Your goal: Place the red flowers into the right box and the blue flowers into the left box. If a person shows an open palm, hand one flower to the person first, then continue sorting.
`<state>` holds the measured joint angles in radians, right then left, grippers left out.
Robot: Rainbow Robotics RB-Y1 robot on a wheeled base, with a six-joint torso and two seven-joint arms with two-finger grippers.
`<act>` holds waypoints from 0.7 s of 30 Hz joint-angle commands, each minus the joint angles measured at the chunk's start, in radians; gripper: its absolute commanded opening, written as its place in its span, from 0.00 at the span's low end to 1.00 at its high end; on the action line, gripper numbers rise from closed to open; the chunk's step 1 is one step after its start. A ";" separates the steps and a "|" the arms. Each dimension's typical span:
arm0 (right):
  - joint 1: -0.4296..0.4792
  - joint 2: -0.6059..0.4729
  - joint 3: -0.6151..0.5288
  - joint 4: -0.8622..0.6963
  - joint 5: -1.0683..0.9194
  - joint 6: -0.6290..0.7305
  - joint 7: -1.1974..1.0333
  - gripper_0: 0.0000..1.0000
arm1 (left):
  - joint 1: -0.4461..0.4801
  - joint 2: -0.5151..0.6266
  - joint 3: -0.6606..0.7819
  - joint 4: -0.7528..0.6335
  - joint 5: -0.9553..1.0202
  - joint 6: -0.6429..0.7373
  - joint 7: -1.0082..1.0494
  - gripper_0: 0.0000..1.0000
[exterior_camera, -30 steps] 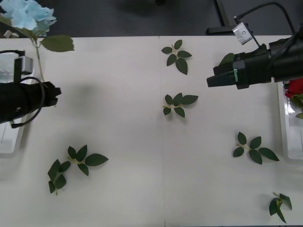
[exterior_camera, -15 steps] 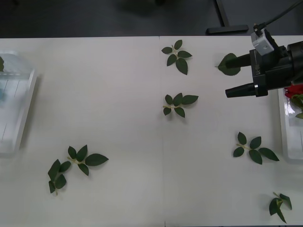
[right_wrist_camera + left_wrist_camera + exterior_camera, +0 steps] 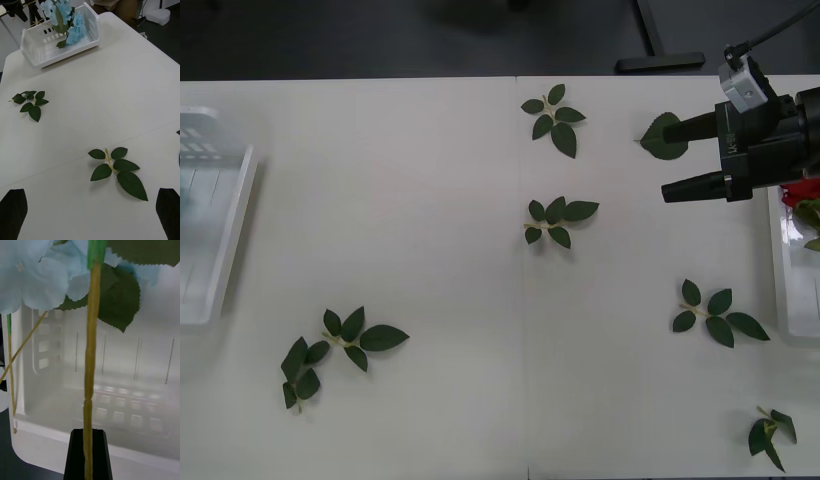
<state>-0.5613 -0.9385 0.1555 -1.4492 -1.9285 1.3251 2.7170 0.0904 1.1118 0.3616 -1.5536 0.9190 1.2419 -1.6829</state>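
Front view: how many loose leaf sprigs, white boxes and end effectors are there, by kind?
Loose leaf sprigs: 7
White boxes: 2, the left box and the right box
End effectors: 1, the right end effector, open beside the right box
Total: 10

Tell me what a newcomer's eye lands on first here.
Probably the blue flowers piled in the left box at the table's left edge, with the left gripper clamped on one yellow-green stem right by the box. Next, the right gripper hovering open near the right box, where a red flower peeks out. Loose green leaf sprigs dot the white table.
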 commanded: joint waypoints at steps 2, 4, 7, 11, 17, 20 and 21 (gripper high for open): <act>0.009 -0.043 -0.027 -0.031 -0.012 -0.004 -0.012 1.00 | 0.019 0.046 -0.033 0.053 -0.028 -0.068 -0.064 0.02; 0.009 -0.043 -0.027 -0.031 -0.012 -0.004 -0.012 1.00 | 0.019 0.046 -0.050 0.052 -0.052 -0.082 -0.066 0.28; 0.009 -0.043 -0.027 -0.031 -0.012 -0.004 -0.012 1.00 | 0.019 0.046 -0.058 0.053 -0.065 -0.093 -0.069 0.64; 0.009 -0.043 -0.027 -0.031 -0.012 -0.004 -0.012 1.00 | 0.019 0.046 -0.059 0.043 -0.054 -0.093 -0.078 0.84; 0.009 -0.043 -0.027 -0.031 -0.012 -0.004 -0.012 1.00 | 0.020 0.046 -0.062 -0.003 0.040 -0.093 -0.093 1.00; 0.009 -0.043 -0.027 -0.031 -0.012 -0.004 -0.012 1.00 | 0.022 0.046 -0.061 -0.083 0.135 -0.093 -0.097 1.00; 0.009 -0.043 -0.027 -0.031 -0.012 -0.004 -0.012 1.00 | 0.022 0.046 -0.059 -0.105 0.156 -0.091 -0.095 1.00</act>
<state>-0.5611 -0.9386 0.1555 -1.4502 -1.9285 1.3250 2.7170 0.0909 1.1118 0.3054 -1.5698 1.0178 1.1613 -1.7224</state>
